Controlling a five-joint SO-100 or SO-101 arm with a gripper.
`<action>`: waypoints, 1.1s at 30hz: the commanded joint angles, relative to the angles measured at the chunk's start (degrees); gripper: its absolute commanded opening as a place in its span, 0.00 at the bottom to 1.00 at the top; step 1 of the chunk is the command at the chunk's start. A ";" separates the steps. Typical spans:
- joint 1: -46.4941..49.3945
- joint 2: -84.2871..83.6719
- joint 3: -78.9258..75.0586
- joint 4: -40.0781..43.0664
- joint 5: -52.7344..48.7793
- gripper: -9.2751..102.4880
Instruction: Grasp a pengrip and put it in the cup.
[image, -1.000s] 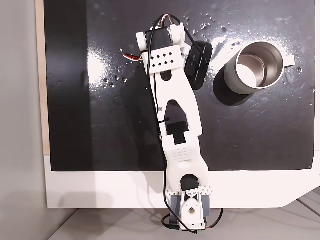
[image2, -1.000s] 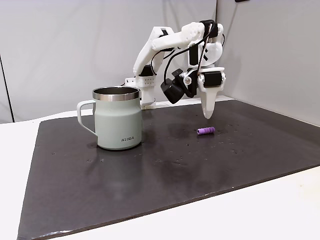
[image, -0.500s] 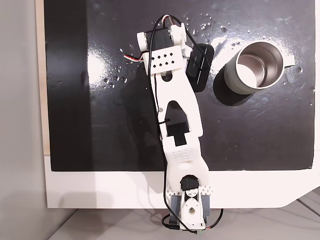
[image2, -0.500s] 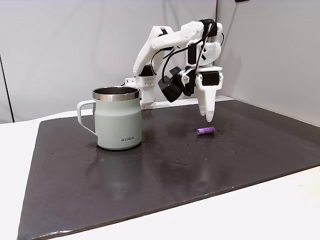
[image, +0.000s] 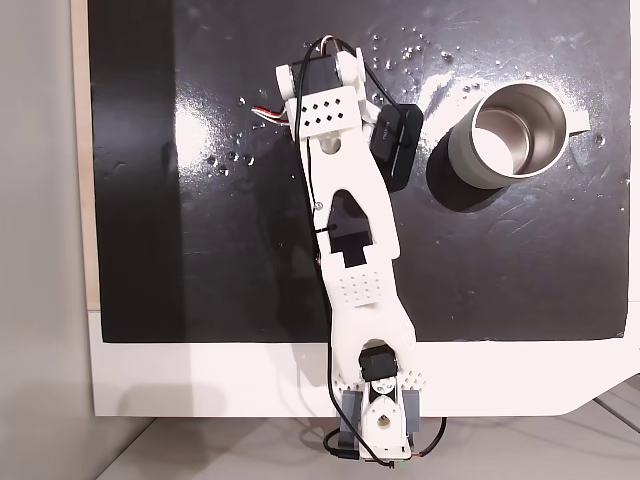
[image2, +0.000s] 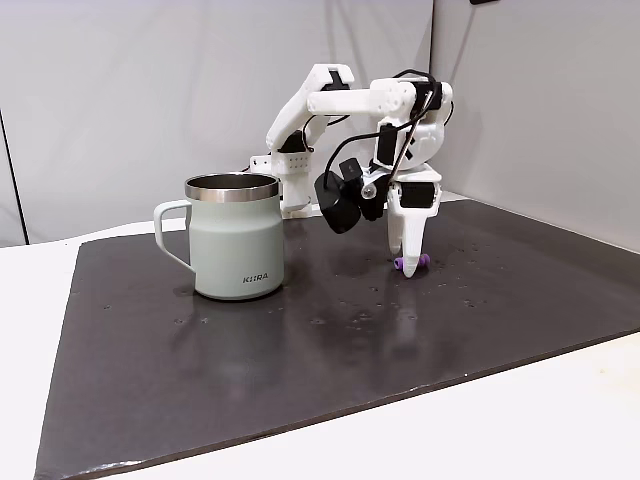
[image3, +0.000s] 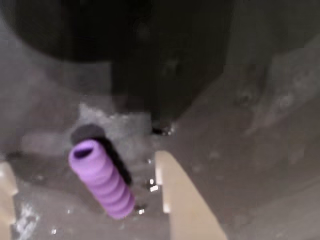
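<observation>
Gripper (image2: 409, 268) down at black mat (image2: 300, 340), fingers apart, straddling pengrip (image3: 102, 180) w/o clamping it. Pengrip lies flat on mat btwn fingertips, purple end peeking out by tip in side fixed view (image2: 424, 262). Cup (image2: 236, 236) upright, well apart, handle away from arm.

The hand (image2: 406, 268) has dropped to the mat, fingers now straddling the pengrip (image3: 102, 179).

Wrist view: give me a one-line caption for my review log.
Open gripper straddling the purple ribbed pengrip lying on the dark mat, one fingertip to its right, just before closing.
</observation>
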 joint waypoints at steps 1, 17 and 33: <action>-0.53 -0.35 -4.31 0.97 -0.44 0.34; -2.64 -4.57 -7.82 0.88 -0.70 0.14; 0.09 9.76 -5.45 2.81 -1.85 0.08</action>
